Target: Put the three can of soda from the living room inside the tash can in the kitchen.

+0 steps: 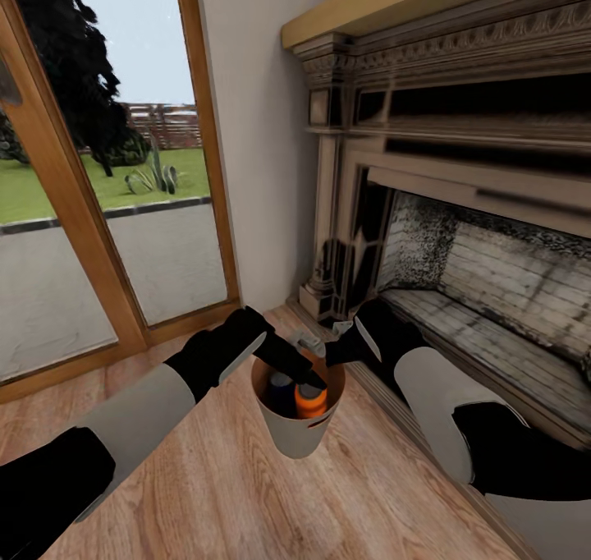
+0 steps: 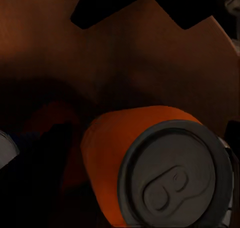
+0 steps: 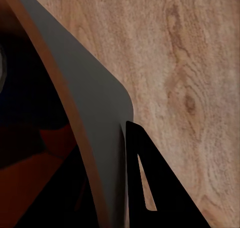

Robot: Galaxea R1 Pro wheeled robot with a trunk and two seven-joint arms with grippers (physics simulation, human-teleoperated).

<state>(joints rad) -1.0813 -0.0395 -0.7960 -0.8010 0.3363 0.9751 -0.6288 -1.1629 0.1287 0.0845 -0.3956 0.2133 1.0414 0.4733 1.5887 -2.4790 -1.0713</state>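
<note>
The tash can (image 1: 297, 438), pale grey outside and brown inside, hangs just above the wood floor between my arms. My right gripper (image 1: 335, 353) is shut on its far rim; one dark finger (image 3: 150, 188) lies outside the grey wall (image 3: 95, 112). My left gripper (image 1: 305, 373) reaches down into the bin from the left. Between its fingers is an orange can of soda (image 1: 310, 401) with a grey top (image 2: 175, 180). A dark blue can (image 1: 279, 392) stands beside it. The fingers' spacing around the orange can is hidden in the dark interior.
An ornate dark fireplace (image 1: 460, 215) with a raised hearth (image 1: 501, 346) stands close on the right. A tall wood-framed glass door (image 1: 123, 240) is ahead on the left. Open wood floor (image 1: 213, 494) lies below the bin.
</note>
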